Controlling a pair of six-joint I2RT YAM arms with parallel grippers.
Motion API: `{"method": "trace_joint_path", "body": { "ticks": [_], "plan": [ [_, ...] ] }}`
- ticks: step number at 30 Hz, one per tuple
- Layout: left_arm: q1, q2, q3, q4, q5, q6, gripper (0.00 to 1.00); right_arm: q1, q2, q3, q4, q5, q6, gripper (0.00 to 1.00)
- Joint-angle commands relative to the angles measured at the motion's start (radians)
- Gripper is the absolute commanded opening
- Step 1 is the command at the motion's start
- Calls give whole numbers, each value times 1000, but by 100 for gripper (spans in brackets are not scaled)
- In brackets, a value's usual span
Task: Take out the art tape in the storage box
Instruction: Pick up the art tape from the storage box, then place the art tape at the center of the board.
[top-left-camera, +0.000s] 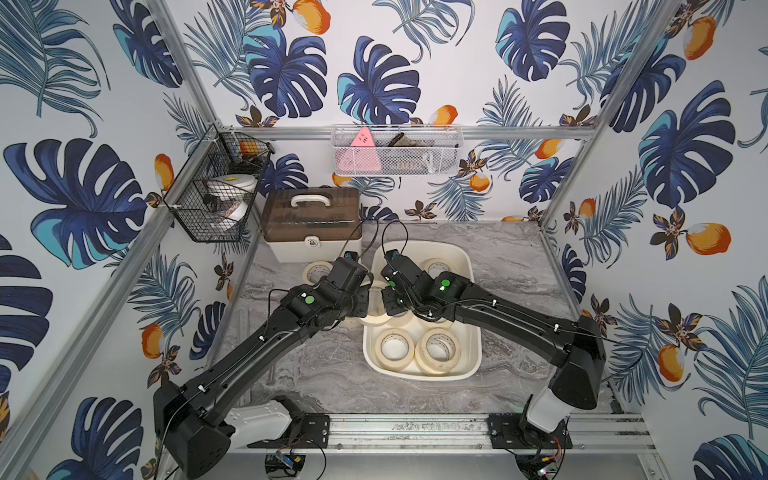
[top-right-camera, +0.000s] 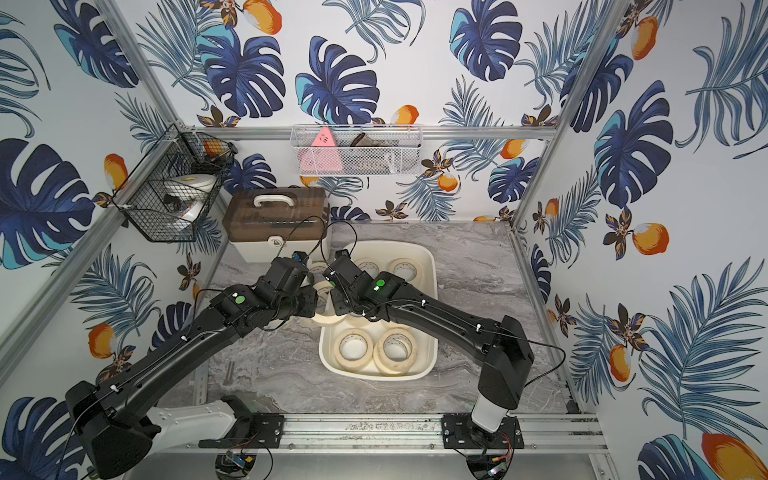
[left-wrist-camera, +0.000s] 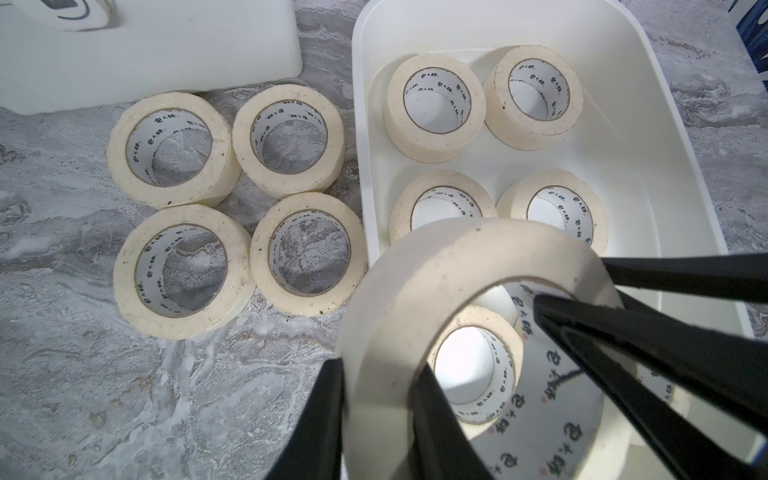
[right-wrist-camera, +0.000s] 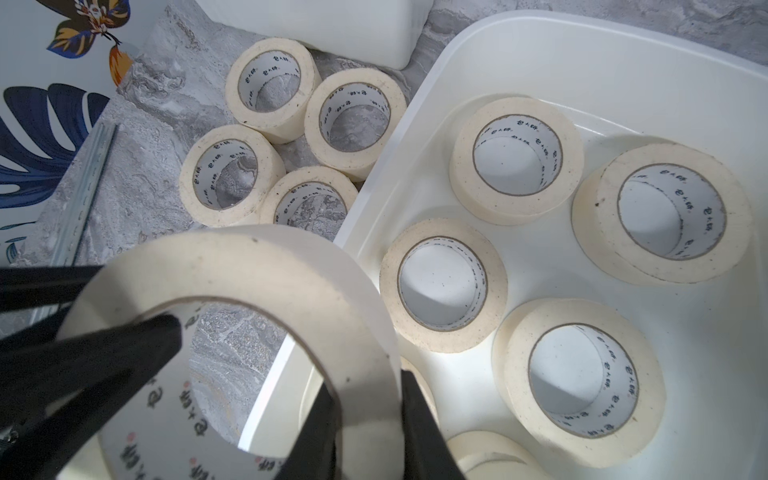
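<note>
Where the arms meet: above the left rim of the storage box (top-left-camera: 432, 248), about halfway along it, with the two black wrists close together.
Tape in the air: the held roll (left-wrist-camera: 415, 270), a cream ring of art tape with a pale printed core, hangs tilted over that rim, clear of everything below.
Left side: the left tool (left-wrist-camera: 376, 368) pinches the ring's wall, one finger inside the core and one outside.
Right side: the right tool (right-wrist-camera: 368, 382) pinches the same ring on its opposite side, again one finger inside and one outside.
Tape in the box: the boxed rolls (right-wrist-camera: 440, 228) lie flat on the white floor, some at the far end and two at the near end; at least one looks stacked on another.
Tape already out: the four loose rolls (left-wrist-camera: 232, 241) lie flat in a tight square on the grey worktop (top-left-camera: 332, 374), just left of the box.
Behind them: the white case (top-left-camera: 311, 245) with a brown lid and handle.
Walls: leaf-patterned, with a black wire basket (top-left-camera: 195, 224) on the left and a white mesh basket (top-left-camera: 440, 162) at the back.
</note>
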Motion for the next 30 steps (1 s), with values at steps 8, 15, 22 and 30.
{"method": "trace_joint_path", "body": {
  "ticks": [8,15,22,30],
  "plan": [
    [2,-14,-12,15,-21,-38,0,2,-68,-38,66,-40,-42,45],
    [4,-11,1,-33,-120,-111,0,2,-138,-67,50,-19,-57,53],
    [22,-18,-5,-102,-232,-207,0,0,-200,-111,37,54,-72,57],
    [39,-77,-87,-228,-292,-414,0,-1,-219,-142,30,102,-79,59]
  ]
}}
